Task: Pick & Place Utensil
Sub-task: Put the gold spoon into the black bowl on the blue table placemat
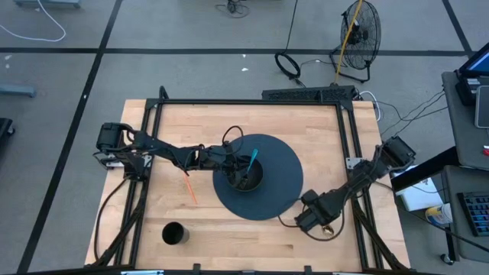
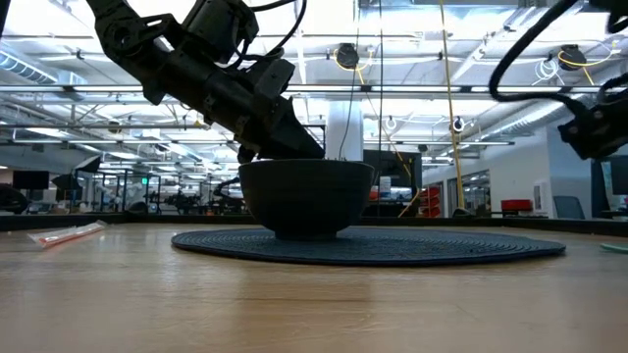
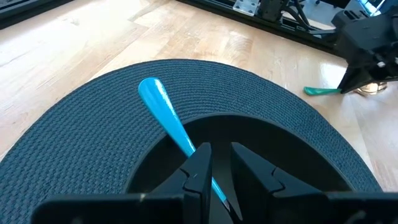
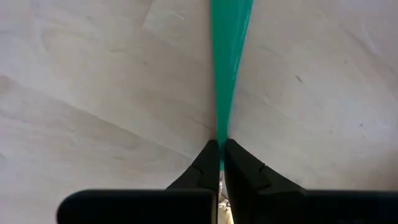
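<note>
While the left tool [image 3: 214, 163] stands part open by one blue utensil [image 3: 163, 115] in the dark bowl [image 1: 246, 179] on the round mat [image 1: 283, 172], handle slanting up and away, its lower end hidden, the right tool [image 4: 221, 155] clamps one green utensil [image 4: 229, 43] lying lengthwise on the tabletop [image 1: 229, 237], its far end cut off.

Even, bright overhead light falls on my table [image 1: 306, 237], with only soft shadows. Beyond the bowl [image 2: 306, 199], ceiling lamps and windows glare white, turning my arms into silhouettes. Near my right pincer [image 4: 221, 163], the green utensil [image 4: 229, 50] blurs slightly.
</note>
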You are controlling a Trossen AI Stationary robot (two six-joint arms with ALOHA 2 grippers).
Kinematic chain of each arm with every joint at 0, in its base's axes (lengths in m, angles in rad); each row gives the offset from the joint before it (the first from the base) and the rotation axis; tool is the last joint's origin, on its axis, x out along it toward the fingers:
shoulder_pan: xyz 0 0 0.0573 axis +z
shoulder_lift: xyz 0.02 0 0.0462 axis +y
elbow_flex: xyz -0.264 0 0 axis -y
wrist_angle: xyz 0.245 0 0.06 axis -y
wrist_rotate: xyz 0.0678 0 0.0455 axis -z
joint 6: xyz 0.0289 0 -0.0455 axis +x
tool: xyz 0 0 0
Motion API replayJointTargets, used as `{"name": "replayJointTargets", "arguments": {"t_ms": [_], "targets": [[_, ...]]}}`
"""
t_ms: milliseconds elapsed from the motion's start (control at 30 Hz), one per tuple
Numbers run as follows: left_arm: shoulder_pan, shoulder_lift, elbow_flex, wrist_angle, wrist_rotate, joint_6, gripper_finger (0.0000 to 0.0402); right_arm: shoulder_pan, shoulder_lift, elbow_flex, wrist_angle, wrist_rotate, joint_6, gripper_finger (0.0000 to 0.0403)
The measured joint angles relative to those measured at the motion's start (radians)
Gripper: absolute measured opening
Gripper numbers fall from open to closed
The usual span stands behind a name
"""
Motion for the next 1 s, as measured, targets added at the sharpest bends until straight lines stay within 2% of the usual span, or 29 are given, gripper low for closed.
{"name": "replayJointTargets", "arguments": {"t_ms": [767,1000], "targets": [[-0.002,0.000,0.000,0.055,0.002,-0.005,0.0063,0.147,-0.051,-0.003,-0.057,0.291,0.012,0.0000],[-0.011,0.000,0.000,0.089,0.002,0.008,0.0063,0.175,-0.106,-0.002,-0.058,0.433,0.004,0.0000]]}}
